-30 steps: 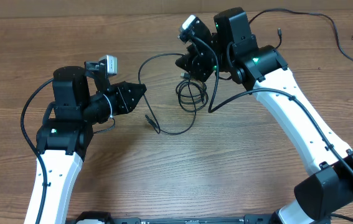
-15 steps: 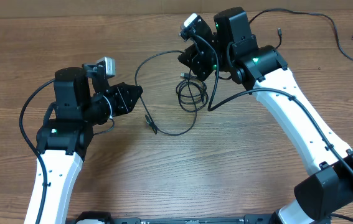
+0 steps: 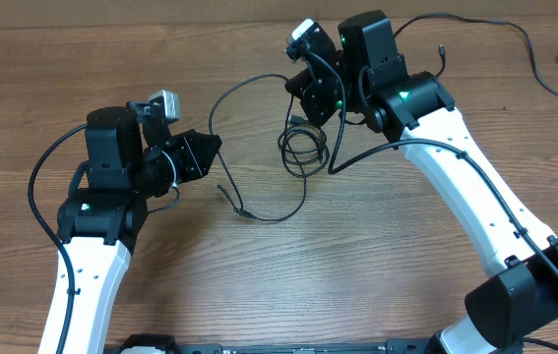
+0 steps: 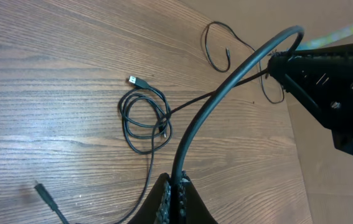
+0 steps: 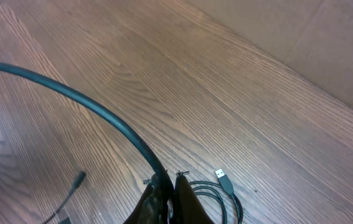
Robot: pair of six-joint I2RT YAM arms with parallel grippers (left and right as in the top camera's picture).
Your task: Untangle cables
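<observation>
A thin black cable [image 3: 229,93] arcs between my two grippers. My left gripper [image 3: 216,146] is shut partway along it, as the left wrist view [image 4: 176,190] shows. My right gripper [image 3: 294,90] is shut on another part of it, as the right wrist view [image 5: 167,193] shows. A small coil of cable [image 3: 303,147] with a USB plug [image 4: 134,81] lies on the table just below the right gripper. It also shows in the right wrist view [image 5: 223,196]. A loose strand [image 3: 279,214] runs from the right gripper across the coil to a plug [image 3: 227,190].
The table is brown wood [image 3: 377,256]. Another thin black cable [image 3: 529,49] lies at the far right edge, and a plug end [image 3: 441,49] shows near the right arm. Thicker black robot wires [image 3: 357,152] hang along both arms.
My left gripper has drawn back a little to the left with the cable, widening the arc. The loose strand and its plug have slid left and slightly down. The right gripper has barely moved.
</observation>
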